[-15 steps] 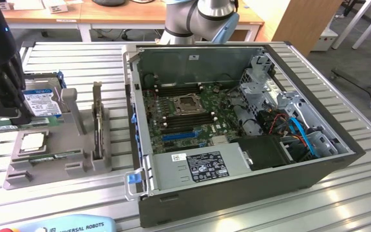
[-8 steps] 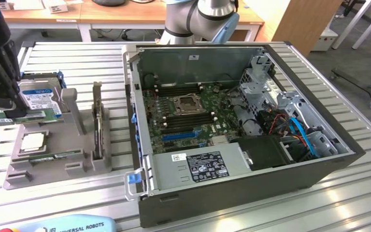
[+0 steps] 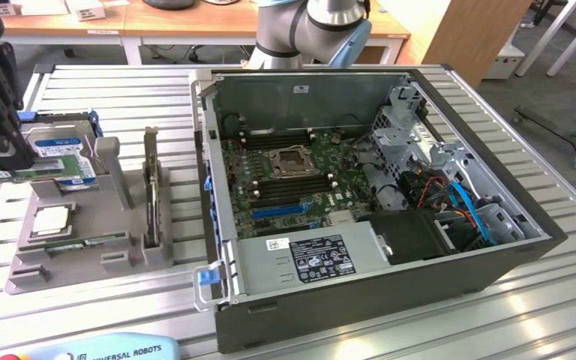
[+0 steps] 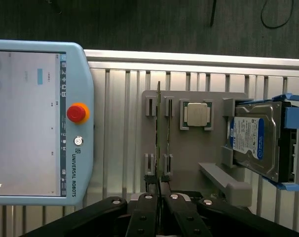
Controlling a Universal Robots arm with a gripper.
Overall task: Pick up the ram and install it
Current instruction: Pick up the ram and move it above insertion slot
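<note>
The ram (image 4: 159, 131) hangs edge-on above the grey holder (image 4: 189, 153), the end effector (image 4: 159, 186) clamped near its middle. Pickup looks done; installing likely calls for squaring its long edge to a motherboard slot (image 3: 268, 139) in the open case (image 3: 368, 292)

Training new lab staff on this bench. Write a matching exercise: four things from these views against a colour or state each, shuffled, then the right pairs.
Things
1. gripper
2. processor chip
3. hard drive
4. computer case

Colours or states
A. carries a blue label
B. side open, motherboard showing
C. shut on the ram
D. silver square seated in the grey holder

Pairs: 1-C, 2-D, 3-A, 4-B
</note>
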